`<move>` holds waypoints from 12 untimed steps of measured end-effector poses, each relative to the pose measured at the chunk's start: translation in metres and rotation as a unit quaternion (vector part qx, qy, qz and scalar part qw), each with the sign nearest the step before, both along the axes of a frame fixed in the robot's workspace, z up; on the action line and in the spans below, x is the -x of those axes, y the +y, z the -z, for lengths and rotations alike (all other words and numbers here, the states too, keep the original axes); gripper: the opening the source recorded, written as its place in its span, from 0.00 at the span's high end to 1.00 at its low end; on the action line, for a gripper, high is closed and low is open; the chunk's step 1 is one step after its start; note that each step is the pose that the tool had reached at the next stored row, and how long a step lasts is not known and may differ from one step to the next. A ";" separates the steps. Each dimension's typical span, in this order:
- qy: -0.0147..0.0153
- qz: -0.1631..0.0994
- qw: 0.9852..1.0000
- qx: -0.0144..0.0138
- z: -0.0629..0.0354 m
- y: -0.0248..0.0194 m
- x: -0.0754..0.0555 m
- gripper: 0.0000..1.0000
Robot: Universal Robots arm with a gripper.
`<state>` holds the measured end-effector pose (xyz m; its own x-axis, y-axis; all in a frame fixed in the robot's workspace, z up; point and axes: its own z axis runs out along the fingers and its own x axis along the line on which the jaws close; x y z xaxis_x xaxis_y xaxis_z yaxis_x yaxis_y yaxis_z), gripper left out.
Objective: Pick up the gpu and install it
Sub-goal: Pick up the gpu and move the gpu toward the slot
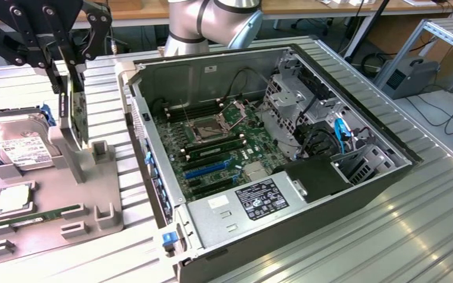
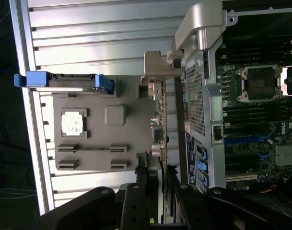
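- My claw (image 1: pixel 65 79) (image 2: pixel 160 184) is closed on the graphics card (image 1: pixel 75 115) (image 2: pixel 161 129), with one finger on each flat face.
- The graphics card hangs on edge below my fingers, at the far left of the exterior view. It is over the far edge of the grey tray (image 1: pixel 108 200) (image 2: pixel 131 124) and just left of the computer case (image 1: pixel 368 194) (image 2: pixel 203 28).
- I cannot tell whether its lower end touches the tray post beneath it.
- In the wrist view the card is seen edge-on. Its silver end bracket points away from my claw and lies close beside the case's perforated rear wall.
- The case lies on its side with the side panel off, so the motherboard (image 1: pixel 219 147) (image 2: pixel 256 120) faces up. It sits to the exterior view's right of the tray.
- On the tray a hard drive (image 1: pixel 18 147) (image 2: pixel 64 81) with blue rails stands tilted at the far left. A square processor chip (image 1: pixel 12 200) (image 2: pixel 72 123) lies nearer, and a thin green memory stick (image 1: pixel 33 217) (image 2: pixel 93 148) lies nearest of the three.
- Tray and case both rest on the ribbed metal worktop (image 1: pixel 415 236) (image 2: pixel 88 38).
- My arm (image 1: pixel 210 23) rises behind the case's far wall.
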<state>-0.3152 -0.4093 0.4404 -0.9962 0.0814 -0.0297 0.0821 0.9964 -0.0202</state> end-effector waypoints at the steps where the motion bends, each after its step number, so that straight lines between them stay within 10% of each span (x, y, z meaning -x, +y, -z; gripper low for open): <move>1: 0.000 0.000 1.000 0.000 -0.0001 0.0000 0.000 0.73; 12: 0.000 0.000 1.000 0.000 0.0000 0.0000 -0.011 0.73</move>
<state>-0.3045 -0.4093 0.4404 -0.9962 0.0815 -0.0298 0.0821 0.9964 -0.0201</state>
